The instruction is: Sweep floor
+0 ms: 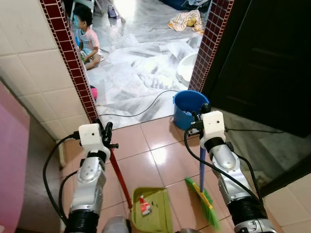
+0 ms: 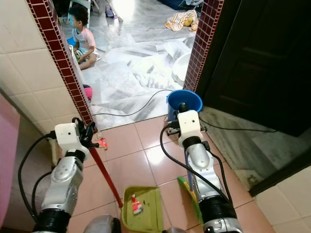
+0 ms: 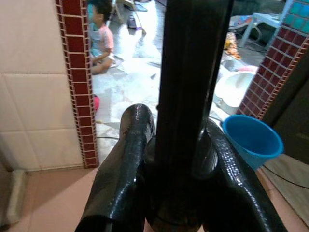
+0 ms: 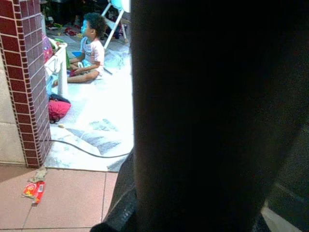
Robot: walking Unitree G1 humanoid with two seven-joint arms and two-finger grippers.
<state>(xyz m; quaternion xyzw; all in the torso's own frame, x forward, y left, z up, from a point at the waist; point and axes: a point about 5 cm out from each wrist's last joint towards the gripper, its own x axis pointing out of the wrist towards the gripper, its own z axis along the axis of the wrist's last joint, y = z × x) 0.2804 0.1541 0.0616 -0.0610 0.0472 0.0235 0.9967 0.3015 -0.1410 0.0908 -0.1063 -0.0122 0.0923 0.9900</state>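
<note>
left gripper (image 1: 108,133) holds the red dustpan handle (image 1: 120,180) | right gripper (image 1: 200,119) holds the broom (image 1: 202,194) | risk: wrapper (image 2: 101,142) missed by the wall, tipped dustpan (image 1: 153,209) spills its scrap

There was one green dustpan (image 1: 150,208) on a red handle (image 1: 120,179), and one broom (image 1: 206,203) with green bristles and a blue stick. Two red wrappers could be counted: one inside the dustpan (image 1: 144,206), one on the tiles near the brick pillar (image 2: 101,142). Two brick-tiled pillars framed the doorway, one to the left (image 1: 73,63) and one to the right (image 1: 210,43). One blue bucket (image 1: 189,108) stood at the threshold, with one white basin (image 1: 186,68) beyond it. One black cable (image 1: 141,111) crossed the marble floor. One person (image 1: 87,39) sat out there. Two robot hands were visible, left (image 1: 106,132) and right (image 1: 198,118).
</note>
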